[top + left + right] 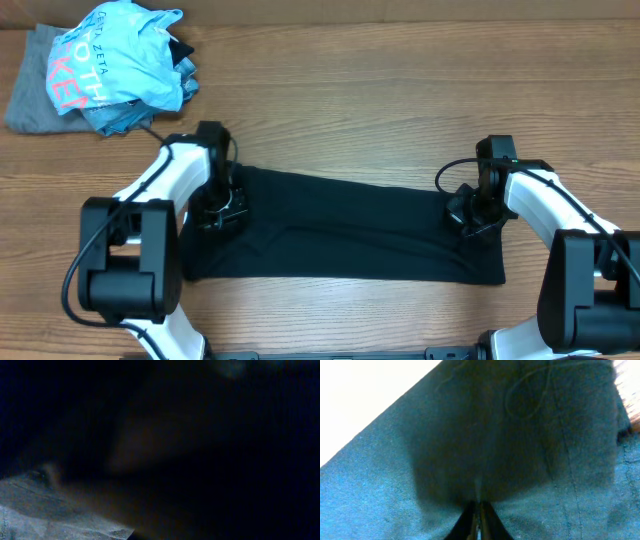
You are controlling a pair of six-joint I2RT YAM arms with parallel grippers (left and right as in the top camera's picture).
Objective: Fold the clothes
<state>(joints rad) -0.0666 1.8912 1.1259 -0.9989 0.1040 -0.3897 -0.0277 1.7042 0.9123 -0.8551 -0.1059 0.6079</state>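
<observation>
The black T-shirt [340, 225] lies on the wooden table as a long flat strip running left to right. My left gripper [222, 208] is down on its left end; the left wrist view is almost all dark cloth [200, 450] and its fingers do not show. My right gripper [472, 215] is down on the shirt's right end. In the right wrist view its fingers [478, 512] are pressed together on the dark fabric [395, 485], with a seam running past them. The white neck tag is hidden.
A light blue shirt with pink lettering [115, 65] is bunched on a grey garment [30, 95] at the table's back left corner. Bare wood table [400, 90] lies behind the black shirt. Both arm bases stand at the front edge.
</observation>
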